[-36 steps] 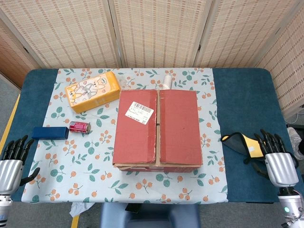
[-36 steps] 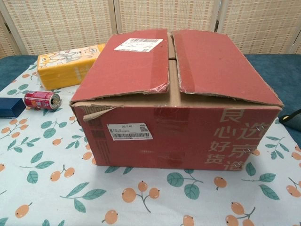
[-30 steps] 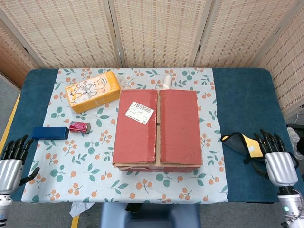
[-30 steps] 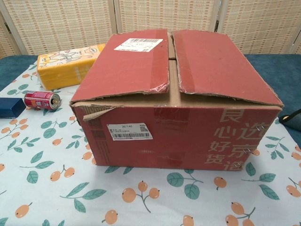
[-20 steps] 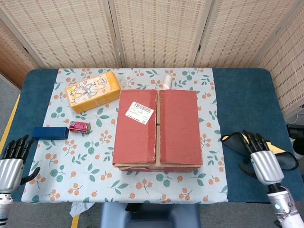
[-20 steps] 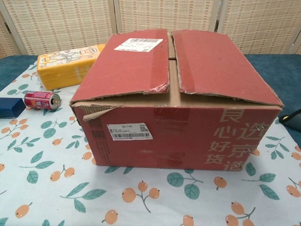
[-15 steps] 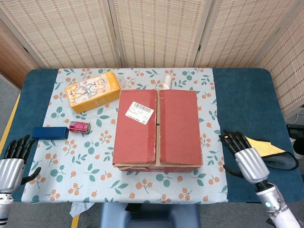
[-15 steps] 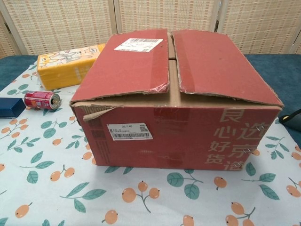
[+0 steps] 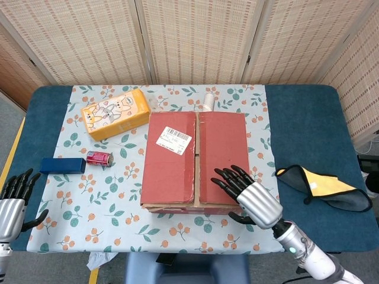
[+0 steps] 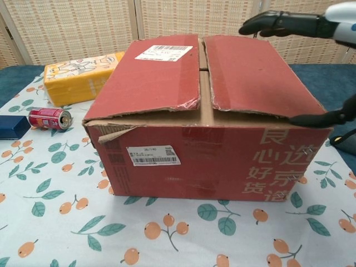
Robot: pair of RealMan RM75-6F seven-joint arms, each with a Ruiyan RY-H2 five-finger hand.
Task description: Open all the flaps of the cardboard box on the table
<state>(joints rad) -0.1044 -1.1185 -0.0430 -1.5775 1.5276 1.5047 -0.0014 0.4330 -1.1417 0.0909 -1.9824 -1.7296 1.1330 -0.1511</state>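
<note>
The red cardboard box [image 9: 195, 160] stands mid-table with both top flaps lying shut, a narrow seam between them; the left flap [image 10: 153, 69] carries a white label. My right hand [image 9: 251, 198] hovers over the right flap [image 9: 222, 157] near the box's front right corner, fingers spread and holding nothing; in the chest view its fingers [image 10: 278, 23] show above the flap and its thumb beside the front right edge. My left hand [image 9: 13, 204] stays open at the table's near left edge, far from the box.
An orange tissue box [image 9: 115, 113], a red can [image 9: 99, 158] and a dark blue block [image 9: 62, 165] lie left of the box. A white bottle [image 9: 208, 102] stands behind it. A yellow and dark cloth [image 9: 323, 186] lies to the right on the blue table [image 9: 308, 118].
My right hand has swung left from the table's right edge, past the cloth, to above the box's right flap. The left hand and the box have not moved.
</note>
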